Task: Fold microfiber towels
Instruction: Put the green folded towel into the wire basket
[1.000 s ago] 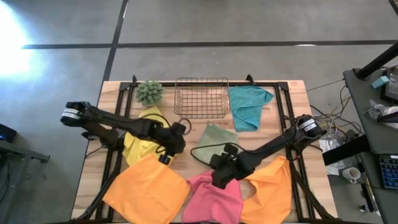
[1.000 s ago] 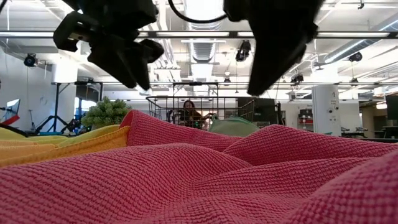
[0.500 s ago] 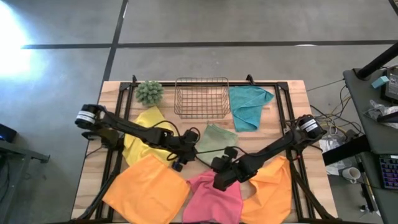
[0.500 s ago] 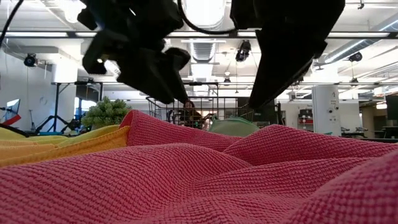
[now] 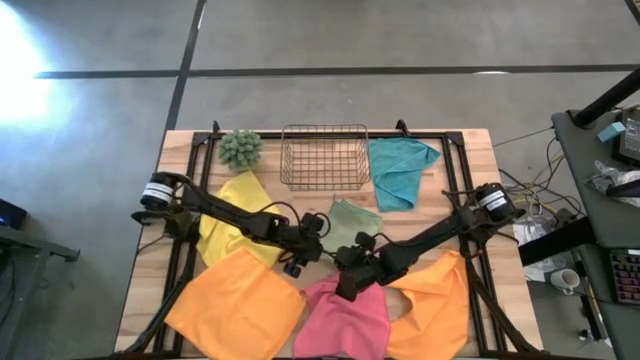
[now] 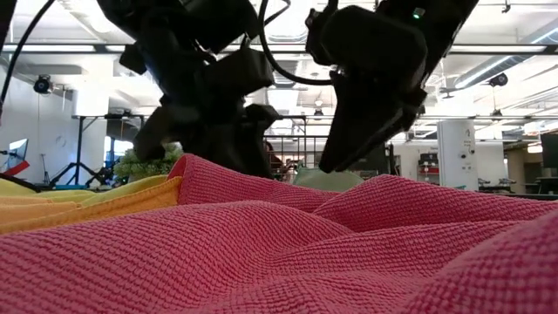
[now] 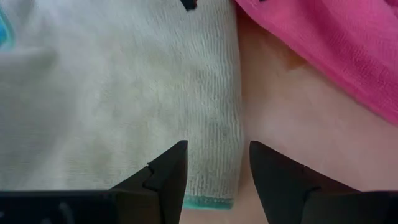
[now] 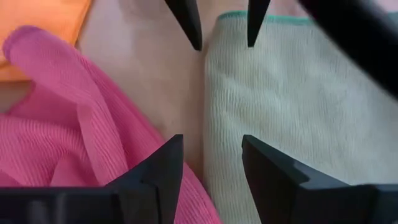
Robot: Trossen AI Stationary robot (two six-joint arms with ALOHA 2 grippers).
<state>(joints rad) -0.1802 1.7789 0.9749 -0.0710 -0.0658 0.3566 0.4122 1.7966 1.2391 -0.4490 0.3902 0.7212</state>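
Plain sage green towel, pink towel, teal towel, yellow towel.

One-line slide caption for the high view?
Both open end effectors, left and right, converge on the sage green towel.

From the low view the pink towel fills the foreground and hides most of the worktop. Both orange towels and the pink one run off the overhead picture's bottom edge. The arms cover part of the sage green towel.
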